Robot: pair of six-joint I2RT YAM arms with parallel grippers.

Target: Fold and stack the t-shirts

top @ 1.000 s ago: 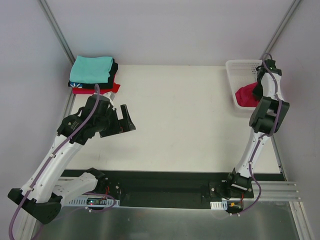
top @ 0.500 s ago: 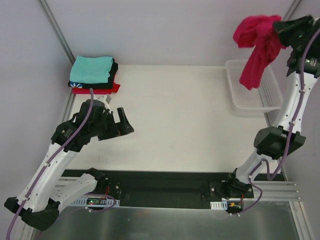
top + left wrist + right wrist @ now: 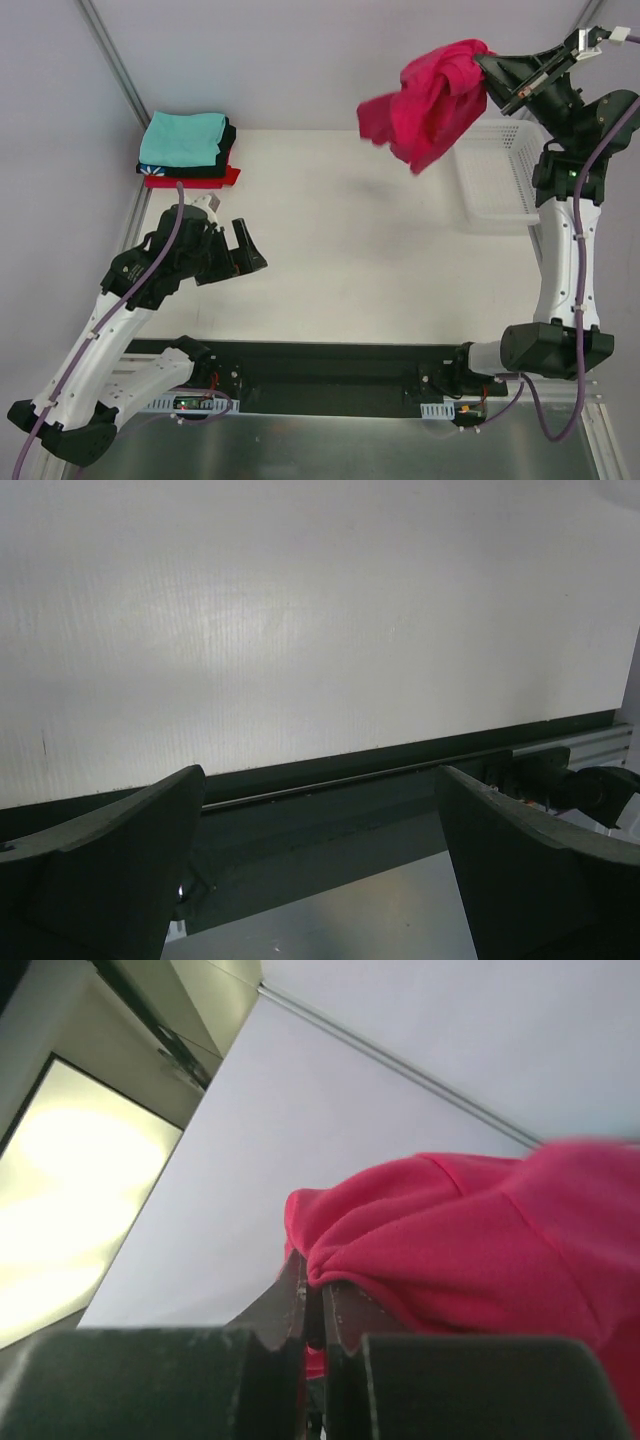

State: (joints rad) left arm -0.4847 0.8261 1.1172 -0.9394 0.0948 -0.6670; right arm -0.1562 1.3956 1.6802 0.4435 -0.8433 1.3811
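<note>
A crimson-pink t-shirt (image 3: pixel 430 95) hangs bunched high in the air at the back right, swung leftward over the table. My right gripper (image 3: pixel 487 68) is shut on its edge; the right wrist view shows the cloth (image 3: pixel 470 1240) pinched between the closed fingers (image 3: pixel 295 1300). A stack of folded t-shirts sits at the back left corner: teal (image 3: pixel 182 138) on top, black (image 3: pixel 222 162) under it, red (image 3: pixel 190 181) at the bottom. My left gripper (image 3: pixel 243 251) hovers open over the left of the table, holding nothing; its wide-spread fingers (image 3: pixel 110 860) frame the table's near edge.
A white mesh basket (image 3: pixel 500 175) stands at the back right, below the lifted shirt. The white table (image 3: pixel 350 250) stretches between stack and basket. A black rail (image 3: pixel 330 375) with the arm bases runs along the near edge.
My right arm has lifted the crimson-pink t-shirt out of the basket, raised it high and swung it leftward. The left arm has drifted slightly toward the near side, still open.
</note>
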